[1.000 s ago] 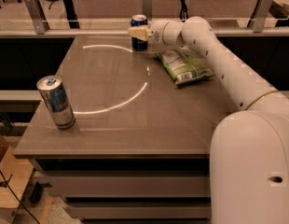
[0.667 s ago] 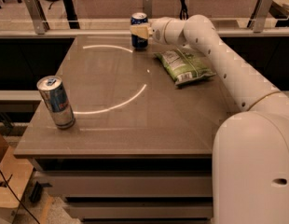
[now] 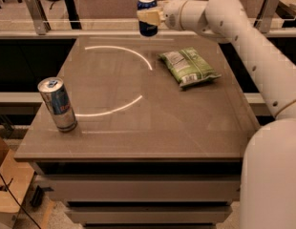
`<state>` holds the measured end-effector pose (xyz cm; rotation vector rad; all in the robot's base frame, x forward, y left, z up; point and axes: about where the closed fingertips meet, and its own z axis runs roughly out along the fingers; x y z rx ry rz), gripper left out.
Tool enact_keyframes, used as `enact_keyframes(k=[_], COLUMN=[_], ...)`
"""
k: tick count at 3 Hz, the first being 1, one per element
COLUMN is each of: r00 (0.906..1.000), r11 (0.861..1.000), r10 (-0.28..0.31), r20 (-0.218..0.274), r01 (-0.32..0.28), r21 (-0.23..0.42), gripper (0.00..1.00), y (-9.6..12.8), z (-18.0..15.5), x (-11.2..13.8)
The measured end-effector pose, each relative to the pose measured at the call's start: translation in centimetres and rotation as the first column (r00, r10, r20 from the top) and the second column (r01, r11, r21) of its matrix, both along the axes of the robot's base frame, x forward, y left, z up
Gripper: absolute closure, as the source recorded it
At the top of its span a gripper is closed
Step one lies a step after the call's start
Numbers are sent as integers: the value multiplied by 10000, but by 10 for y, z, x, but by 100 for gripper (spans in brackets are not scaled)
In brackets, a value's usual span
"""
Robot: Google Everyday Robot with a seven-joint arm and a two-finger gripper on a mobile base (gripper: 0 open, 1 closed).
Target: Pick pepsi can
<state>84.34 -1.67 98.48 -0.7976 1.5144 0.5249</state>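
The pepsi can (image 3: 148,26), short and dark blue with a silver top, hangs upright in the air above the far edge of the table (image 3: 138,137). My gripper (image 3: 149,17) is shut on the pepsi can, its cream fingers (image 3: 147,16) across the can's upper half. The white arm (image 3: 234,23) reaches in from the right. The can's lower part shows below the fingers, clear of the table top.
A taller slim silver-blue can (image 3: 58,105) stands upright near the table's front left edge. A green snack bag (image 3: 189,67) lies flat at the back right. Railings and desks stand behind the table. A cardboard box (image 3: 7,185) sits on the floor at left.
The pepsi can has gone up off the table top in my gripper and now hangs above the far edge. The other can and the bag have not moved.
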Motion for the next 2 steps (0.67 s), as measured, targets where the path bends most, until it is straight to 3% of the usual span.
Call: enact_keyframes(k=[1,2], r00=[9954,9936], r11=[9965,9938], r10=[765,1031], r20=[570,456], r01=[-745,-1009], r21=[-372,-476], gripper=[100,100], y=[-9,-5], z=[47,43], x=[-33,-38])
